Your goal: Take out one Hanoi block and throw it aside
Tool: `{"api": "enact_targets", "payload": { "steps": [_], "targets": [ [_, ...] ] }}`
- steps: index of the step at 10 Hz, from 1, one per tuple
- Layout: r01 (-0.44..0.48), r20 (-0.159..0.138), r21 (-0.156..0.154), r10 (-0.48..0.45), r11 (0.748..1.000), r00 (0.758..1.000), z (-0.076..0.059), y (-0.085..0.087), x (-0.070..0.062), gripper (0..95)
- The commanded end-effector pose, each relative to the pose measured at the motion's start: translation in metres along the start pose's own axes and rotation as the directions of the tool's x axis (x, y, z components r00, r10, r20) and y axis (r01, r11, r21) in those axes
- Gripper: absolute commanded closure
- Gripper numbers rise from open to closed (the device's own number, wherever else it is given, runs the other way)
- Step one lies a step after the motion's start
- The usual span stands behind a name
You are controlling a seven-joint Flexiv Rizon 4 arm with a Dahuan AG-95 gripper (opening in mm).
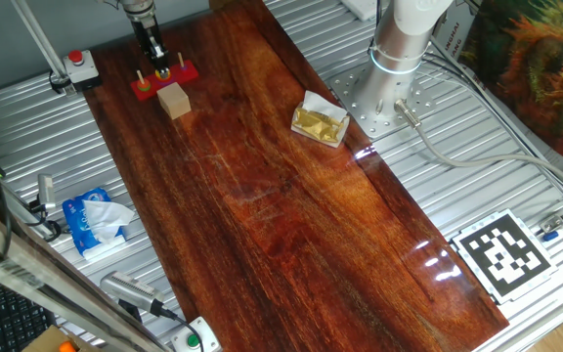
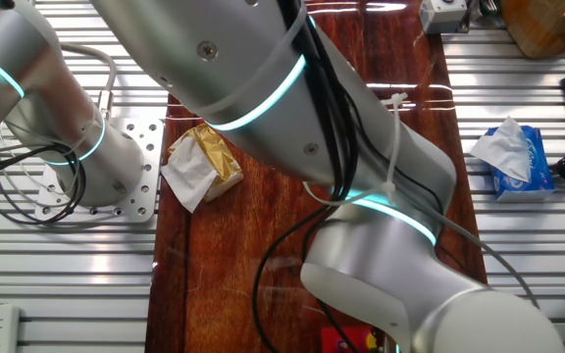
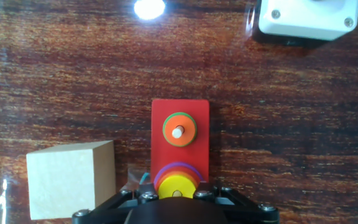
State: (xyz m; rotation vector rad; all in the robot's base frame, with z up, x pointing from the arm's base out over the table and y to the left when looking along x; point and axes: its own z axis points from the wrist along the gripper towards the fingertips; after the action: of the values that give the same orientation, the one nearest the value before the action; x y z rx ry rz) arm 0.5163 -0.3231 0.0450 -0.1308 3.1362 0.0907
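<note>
Hanoi block: yellow disc, topmost of a stack on purple and orange discs, seated on the red base, directly beneath the fingers. Fingers: tips hidden by the hand body; spacing cannot be told. Second stack: orange over green on a pale peg, beyond the fingers. Tan cube: on the worktop, beside the fingers, just apart from the base.

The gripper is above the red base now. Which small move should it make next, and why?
Probably lower straight down onto the yellow disc. In the hand view this disc sits on top of its stack, directly at the gripper, whose fingertips are hidden. The tan cube stands to the side, apart from the red base.
</note>
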Motion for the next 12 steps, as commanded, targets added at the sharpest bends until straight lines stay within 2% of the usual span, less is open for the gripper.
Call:
{"api": "enact_targets", "payload": {
  "steps": [1, 12],
  "targets": [
    [0.002, -0.001, -0.002, -0.002, 1.000, 1.000, 0.0001, 0.0002, -0.0003, 57.0],
    [0.003, -0.001, 0.004, -0.003, 1.000, 1.000, 0.0036, 0.0003, 0.0000, 57.0]
  ]
}}
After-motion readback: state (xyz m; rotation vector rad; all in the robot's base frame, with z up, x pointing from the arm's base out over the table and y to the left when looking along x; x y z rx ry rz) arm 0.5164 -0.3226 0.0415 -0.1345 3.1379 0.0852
